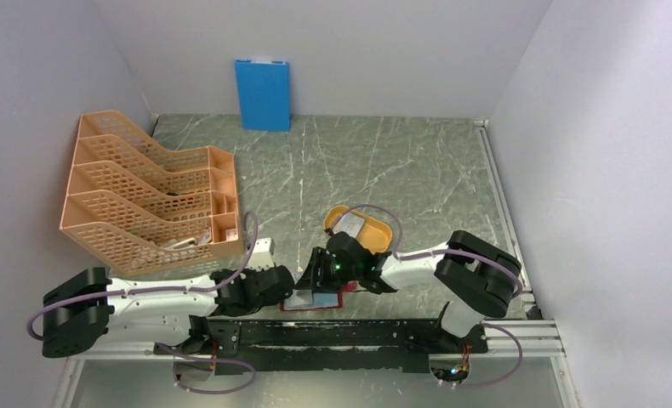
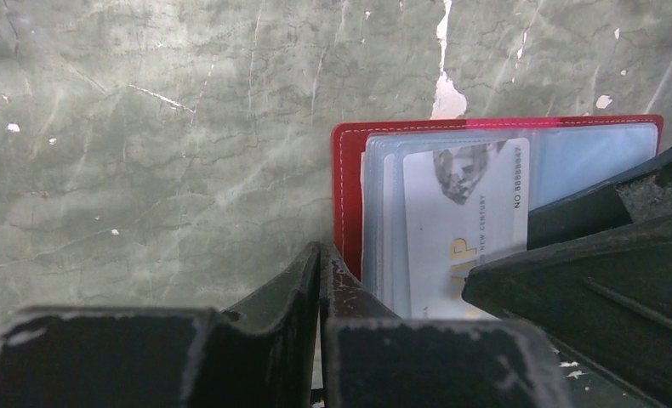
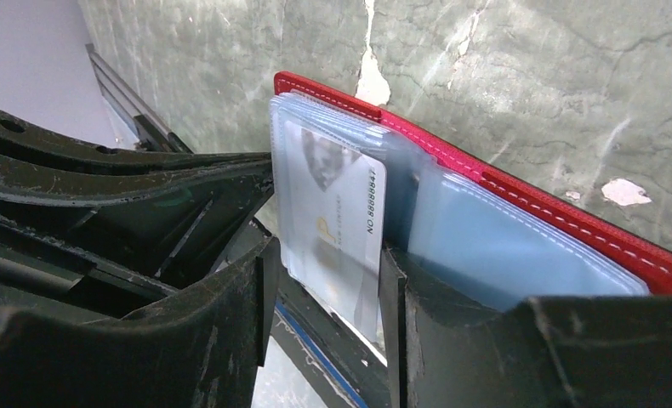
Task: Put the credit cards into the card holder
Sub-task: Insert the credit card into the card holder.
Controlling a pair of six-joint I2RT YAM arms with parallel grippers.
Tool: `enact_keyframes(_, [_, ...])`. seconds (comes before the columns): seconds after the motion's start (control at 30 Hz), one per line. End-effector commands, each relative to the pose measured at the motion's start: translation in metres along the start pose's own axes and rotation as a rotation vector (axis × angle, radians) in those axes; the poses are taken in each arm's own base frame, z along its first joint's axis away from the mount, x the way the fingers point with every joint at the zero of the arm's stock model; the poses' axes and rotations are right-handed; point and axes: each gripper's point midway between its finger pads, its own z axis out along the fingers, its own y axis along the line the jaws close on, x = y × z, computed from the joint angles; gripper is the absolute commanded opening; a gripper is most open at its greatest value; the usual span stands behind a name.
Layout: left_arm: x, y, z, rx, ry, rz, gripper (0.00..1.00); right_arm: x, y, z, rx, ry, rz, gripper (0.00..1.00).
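The card holder (image 1: 334, 306) lies open near the table's front edge, its red cover (image 2: 347, 170) (image 3: 571, 229) lined with clear sleeves. A white credit card (image 2: 460, 221) (image 3: 337, 221) with printed marks sticks partly out of a sleeve. My right gripper (image 3: 328, 255) (image 1: 320, 276) is open, with the card's free end between its fingers and a gap on the left side. My left gripper (image 2: 320, 251) (image 1: 286, 289) is shut, its tips at the holder's left edge. Whether it pinches the cover cannot be seen.
A yellow-orange oval tray (image 1: 388, 223) holding a pale object sits just behind the right gripper. An orange mesh file rack (image 1: 145, 195) stands at the left. A blue board (image 1: 263, 93) leans on the back wall. The arms' base rail (image 1: 358, 331) runs along the front.
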Motion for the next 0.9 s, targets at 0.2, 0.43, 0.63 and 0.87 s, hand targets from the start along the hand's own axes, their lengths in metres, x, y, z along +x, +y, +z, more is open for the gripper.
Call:
enact_keyframes(0.2, [0.03, 0.017, 0.0, -0.018, 0.121, 0.019, 0.1, 0.009, -0.009, 0.008, 0.13, 0.031, -0.096, 0.54])
enact_keyframes(0.43, [0.029, 0.019, 0.0, -0.018, 0.115, 0.008, 0.1, 0.014, 0.001, 0.009, 0.119, 0.05, -0.131, 0.59])
enact_keyframes(0.63, [0.026, 0.024, -0.003, -0.028, 0.101, 0.003, 0.1, -0.002, 0.003, -0.007, 0.18, -0.02, -0.167, 0.59])
enact_keyframes(0.87, [0.024, 0.027, -0.004, -0.032, 0.089, -0.005, 0.1, -0.011, 0.002, -0.021, 0.249, -0.05, -0.205, 0.6])
